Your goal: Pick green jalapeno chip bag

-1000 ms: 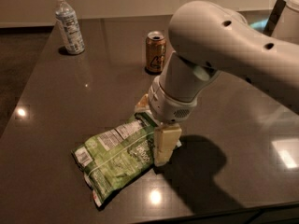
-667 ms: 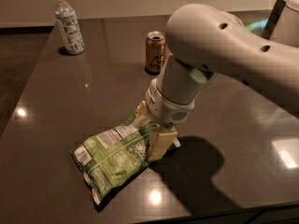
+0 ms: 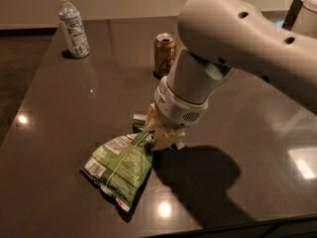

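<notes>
The green jalapeno chip bag (image 3: 119,168) is a crinkly light-green foil bag with white label panels, near the front of the dark table (image 3: 64,113). My gripper (image 3: 157,136) comes down from the large white arm (image 3: 233,38) and is shut on the bag's upper right corner. That corner is pinched and the bag slants down to the left, its lower end at the table with a shadow under it. The arm hides the bag's far right edge.
A brown soda can (image 3: 164,54) stands behind the arm at the table's middle back. A clear water bottle (image 3: 73,26) with a white cap stands at the back left. The table's front edge runs just below the bag.
The fingers have closed on the bag's right corner. The bag has bunched narrower and tilted up, where before it lay flat.
</notes>
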{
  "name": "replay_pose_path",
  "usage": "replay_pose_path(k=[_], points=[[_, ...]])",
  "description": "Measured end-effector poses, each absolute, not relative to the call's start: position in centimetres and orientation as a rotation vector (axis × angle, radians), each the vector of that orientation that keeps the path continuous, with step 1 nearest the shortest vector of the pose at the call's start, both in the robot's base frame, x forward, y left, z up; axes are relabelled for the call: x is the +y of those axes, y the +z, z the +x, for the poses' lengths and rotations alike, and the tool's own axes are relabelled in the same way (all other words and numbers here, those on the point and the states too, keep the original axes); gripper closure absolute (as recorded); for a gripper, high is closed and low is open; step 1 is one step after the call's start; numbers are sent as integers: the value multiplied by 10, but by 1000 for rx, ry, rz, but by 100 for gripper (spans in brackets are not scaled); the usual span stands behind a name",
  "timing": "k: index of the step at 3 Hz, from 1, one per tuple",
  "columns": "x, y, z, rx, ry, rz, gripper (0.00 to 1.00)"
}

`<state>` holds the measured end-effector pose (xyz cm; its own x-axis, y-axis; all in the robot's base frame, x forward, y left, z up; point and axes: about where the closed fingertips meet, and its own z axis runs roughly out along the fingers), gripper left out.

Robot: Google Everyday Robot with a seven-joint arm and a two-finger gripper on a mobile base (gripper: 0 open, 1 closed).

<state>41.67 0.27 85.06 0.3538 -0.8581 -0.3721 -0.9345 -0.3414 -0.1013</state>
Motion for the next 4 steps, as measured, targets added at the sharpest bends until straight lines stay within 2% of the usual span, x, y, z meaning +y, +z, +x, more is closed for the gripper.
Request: replay_pose_path(k=[1, 4], points=[[-4, 874, 420, 1619, 399, -2278, 100], [-23, 948, 437, 1670, 602, -2133, 100]])
